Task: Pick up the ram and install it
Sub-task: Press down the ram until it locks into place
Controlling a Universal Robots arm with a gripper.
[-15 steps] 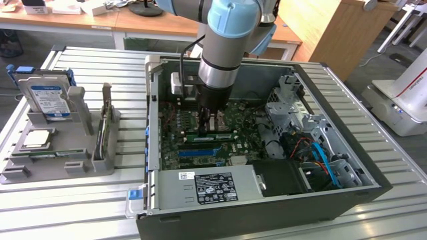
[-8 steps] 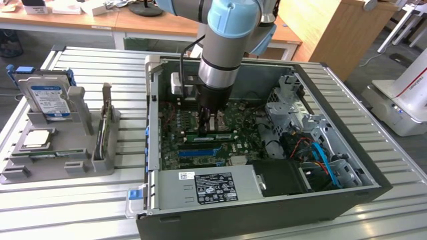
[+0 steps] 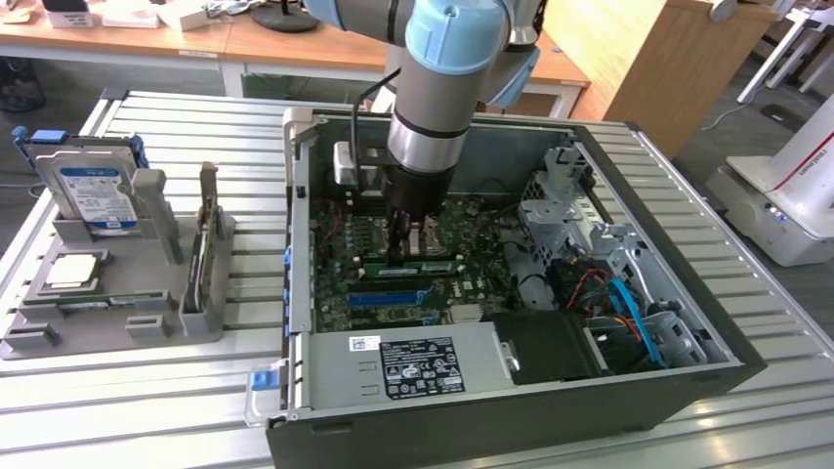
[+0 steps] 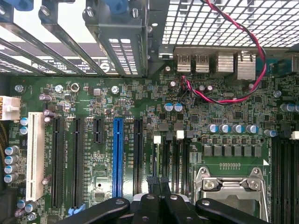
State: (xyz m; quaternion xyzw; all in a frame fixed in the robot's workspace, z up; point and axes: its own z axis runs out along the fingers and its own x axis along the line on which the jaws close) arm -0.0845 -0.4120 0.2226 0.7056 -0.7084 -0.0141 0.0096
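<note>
The ram (image 3: 205,249), a slim green strip, stands on its edge in a slot of the motherboard, right under the gripper. My gripper (image 3: 401,246) reaches down into the open computer case (image 3: 521,405), just over the motherboard (image 3: 352,293). In the wrist view the black fingers (image 4: 148,205) meet tip to tip, so the gripper (image 4: 160,183) is shut with nothing in it. Its tip hovers over black memory slots (image 4: 164,158) beside the metal processor socket (image 4: 229,186). The green strip (image 3: 414,266) sits on the board right by the fingertips.
A grey holder at the exterior view's left carries a hard drive (image 3: 94,195) with a blue-white label and a square silver processor chip (image 3: 76,272). Inside the case are the power supply (image 3: 417,366), drive cages (image 3: 573,210) and orange and blue cables (image 3: 623,303). A red-black wire (image 4: 219,95) crosses the board.
</note>
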